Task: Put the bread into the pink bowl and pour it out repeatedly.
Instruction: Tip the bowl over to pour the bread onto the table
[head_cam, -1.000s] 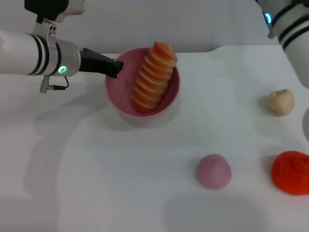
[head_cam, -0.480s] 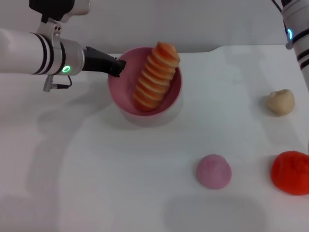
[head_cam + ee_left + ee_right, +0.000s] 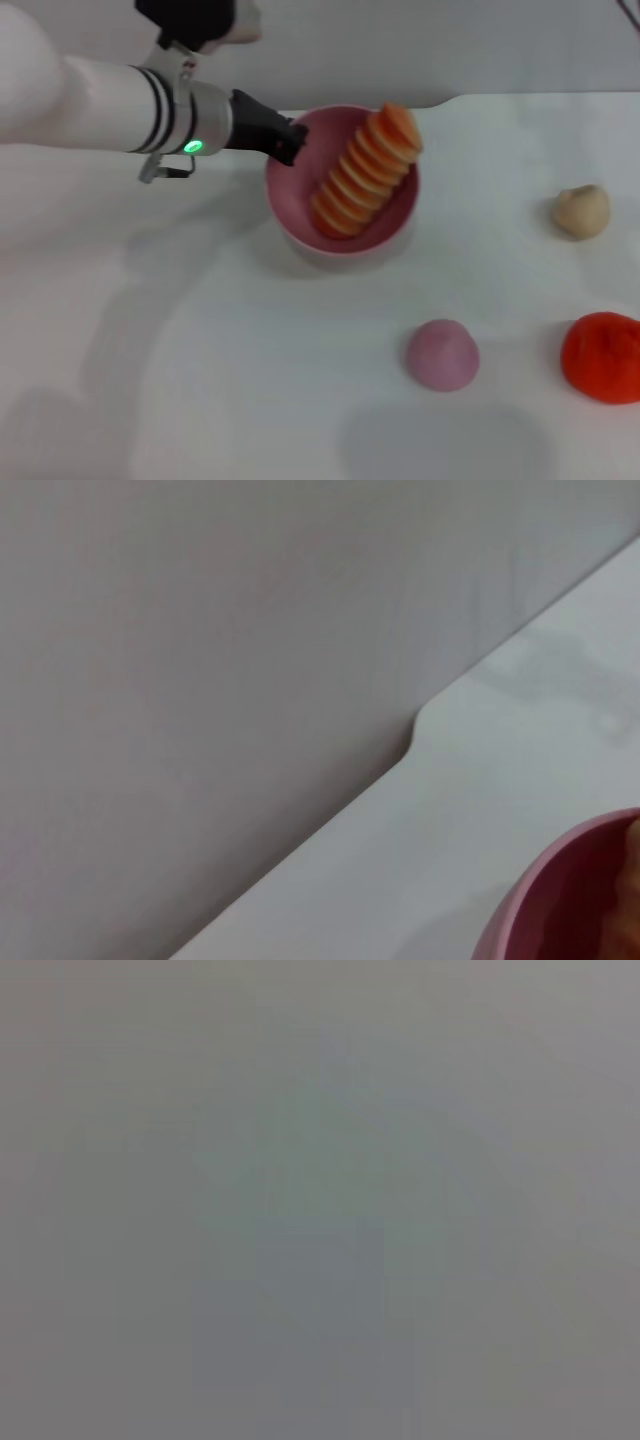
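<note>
Head view: left gripper [image 3: 291, 144], black fingers, clamped on the far-left rim of the round glossy pink plastic bowl [image 3: 395, 215], which sits toward the far edge of the white tabletop [image 3: 220, 360], about mid-width. Jaws narrow, pinching the bowl wall. Elongated ridged orange-and-cream striped toy bread [image 3: 366, 171] lies inside the bowl, leaning, upper end poking over the far-right rim. Small beige lump [image 3: 581, 211] near the right edge; red-orange lump [image 3: 601, 356] closer to the front-right corner; small solid pink dome [image 3: 442, 354] front of the bowl, well apart. Right gripper not visible.

Left wrist view: only a slice of the pink bowl and the bread in it plus bare tabletop and grey wall; own fingers not shown.

Right wrist view: flat grey, nothing to identify.

Progress, as a judgement: bread is loaded, bowl gripped, so the put-in half of this cycle looks done; tipping it out is left, then repeats.

Writing: no brand, label or readable text anywhere; just a green indicator light [image 3: 187, 147] on the left wrist.
</note>
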`<state>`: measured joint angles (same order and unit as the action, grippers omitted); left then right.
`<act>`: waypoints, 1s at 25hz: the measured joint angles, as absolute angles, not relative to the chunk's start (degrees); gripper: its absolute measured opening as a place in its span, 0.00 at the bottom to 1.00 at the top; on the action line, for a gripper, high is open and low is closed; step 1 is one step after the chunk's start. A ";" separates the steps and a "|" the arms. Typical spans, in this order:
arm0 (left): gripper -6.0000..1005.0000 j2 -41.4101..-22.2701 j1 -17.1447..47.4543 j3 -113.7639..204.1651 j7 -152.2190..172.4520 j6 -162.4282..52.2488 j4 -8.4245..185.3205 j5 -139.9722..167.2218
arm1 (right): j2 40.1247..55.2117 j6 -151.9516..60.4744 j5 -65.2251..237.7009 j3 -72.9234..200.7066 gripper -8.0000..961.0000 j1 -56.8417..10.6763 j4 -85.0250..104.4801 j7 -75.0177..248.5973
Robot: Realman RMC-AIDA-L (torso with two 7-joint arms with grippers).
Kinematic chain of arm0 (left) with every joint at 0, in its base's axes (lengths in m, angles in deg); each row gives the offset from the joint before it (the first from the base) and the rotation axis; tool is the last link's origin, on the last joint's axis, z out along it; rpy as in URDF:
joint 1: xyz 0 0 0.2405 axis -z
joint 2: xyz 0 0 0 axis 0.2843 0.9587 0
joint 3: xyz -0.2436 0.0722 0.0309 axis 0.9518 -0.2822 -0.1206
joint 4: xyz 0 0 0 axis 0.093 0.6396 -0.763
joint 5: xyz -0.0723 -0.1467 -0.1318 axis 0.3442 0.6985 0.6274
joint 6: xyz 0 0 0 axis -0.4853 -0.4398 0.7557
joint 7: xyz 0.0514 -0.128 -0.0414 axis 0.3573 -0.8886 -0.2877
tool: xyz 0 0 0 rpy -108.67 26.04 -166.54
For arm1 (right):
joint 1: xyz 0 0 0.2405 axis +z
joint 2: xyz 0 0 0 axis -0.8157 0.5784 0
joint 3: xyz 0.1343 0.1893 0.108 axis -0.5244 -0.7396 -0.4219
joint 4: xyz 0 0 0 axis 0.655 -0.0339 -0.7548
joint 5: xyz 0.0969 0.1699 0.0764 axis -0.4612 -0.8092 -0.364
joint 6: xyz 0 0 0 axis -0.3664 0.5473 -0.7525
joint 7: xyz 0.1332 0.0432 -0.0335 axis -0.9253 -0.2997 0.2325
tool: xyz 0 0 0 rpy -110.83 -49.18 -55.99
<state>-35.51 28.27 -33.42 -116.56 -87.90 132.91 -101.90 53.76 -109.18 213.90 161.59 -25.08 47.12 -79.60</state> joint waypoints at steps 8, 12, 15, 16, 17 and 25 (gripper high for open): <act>0.05 -35.74 28.48 -41.46 -116.86 -80.50 135.08 -101.90 | 53.70 -109.38 213.67 155.77 0.56 -25.88 44.74 -79.64; 0.05 -35.74 28.28 -46.20 -116.91 -75.57 136.54 -101.59 | 53.69 -109.63 213.65 155.02 0.57 -26.07 43.94 -79.66; 0.05 -35.89 28.07 -53.85 -116.61 -67.89 137.74 -101.41 | 53.69 -109.82 213.64 154.55 0.57 -26.41 43.84 -79.67; 0.05 -35.90 28.01 -54.63 -116.61 -67.09 137.82 -101.43 | 53.69 -109.84 213.64 154.49 0.57 -26.49 43.83 -79.67; 0.05 -35.91 27.83 -56.14 -116.59 -65.22 137.94 -101.52 | 53.70 -109.85 213.64 154.43 0.57 -26.53 43.81 -79.67; 0.05 -35.91 25.79 -66.02 -115.67 -49.58 138.29 -101.80 | 53.76 -109.86 213.64 154.28 0.57 -26.54 43.61 -79.67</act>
